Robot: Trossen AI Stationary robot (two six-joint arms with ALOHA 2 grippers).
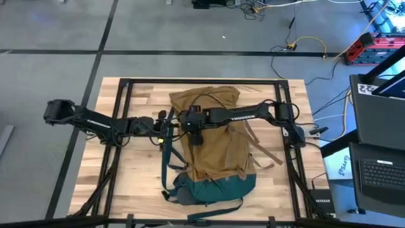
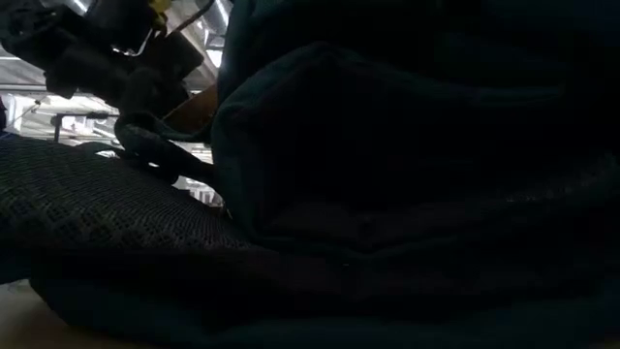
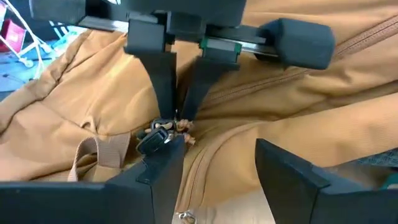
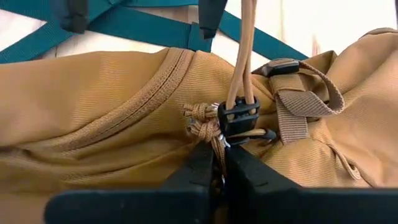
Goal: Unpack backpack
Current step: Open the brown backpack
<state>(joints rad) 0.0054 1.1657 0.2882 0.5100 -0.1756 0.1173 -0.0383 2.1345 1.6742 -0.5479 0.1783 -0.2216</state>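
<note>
The backpack (image 1: 212, 145) lies flat on the wooden worktop (image 1: 136, 177), teal base toward the near edge and its tan body running toward the far edge. Both arms meet over its left side, about midway along. The right gripper (image 4: 219, 163) is pinched closed on the tan drawcord knot just below the black cord lock (image 4: 239, 115), probably to hold the cord steady so the lock can be slid and the closure loosened. The left gripper (image 3: 217, 168) sits just beside it with its jaws spread apart, neither finger touching the small black toggle (image 3: 154, 140); it seems placed to take hold of the hardware or brace the fabric. Nothing has come out of the pack yet, so opening it appears to be the step in hand.
</note>
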